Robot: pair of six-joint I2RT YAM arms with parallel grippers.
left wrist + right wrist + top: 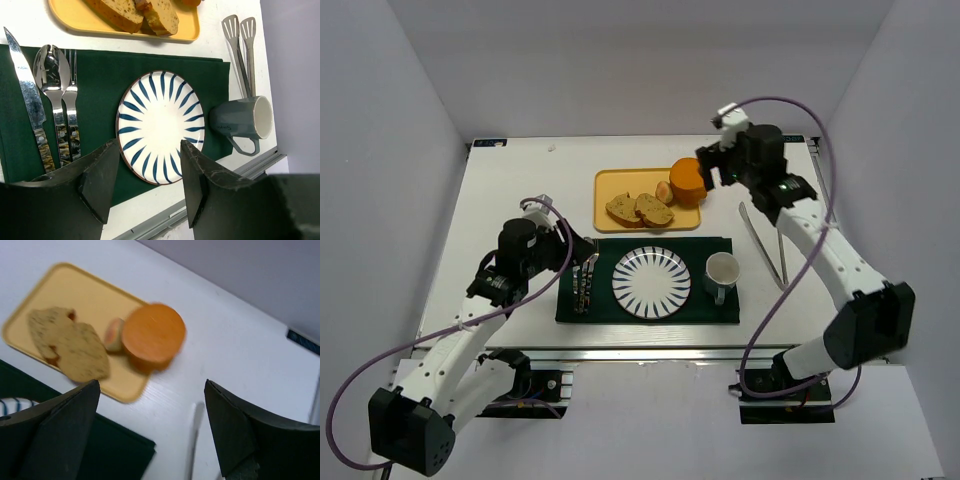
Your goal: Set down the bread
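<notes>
Now mind your right gripper (151, 386), jaws wide and empty like the left gripper (148, 146): it could knock the orange cylinder (153, 334) beside the bread (70, 345) on the tray (75, 285).

The bread (640, 209) is being crowded on its right by a small round lump (663, 191) and the orange cylinder (688, 181), while the far left part of the yellow tray (618, 184) is being left bare. The striped plate (651, 282) is being flanked by cutlery (584, 283) on the left and a mug (721, 272) on the right, its face being left open from above. Further right, table room is being taken up by tongs (760, 243).
</notes>
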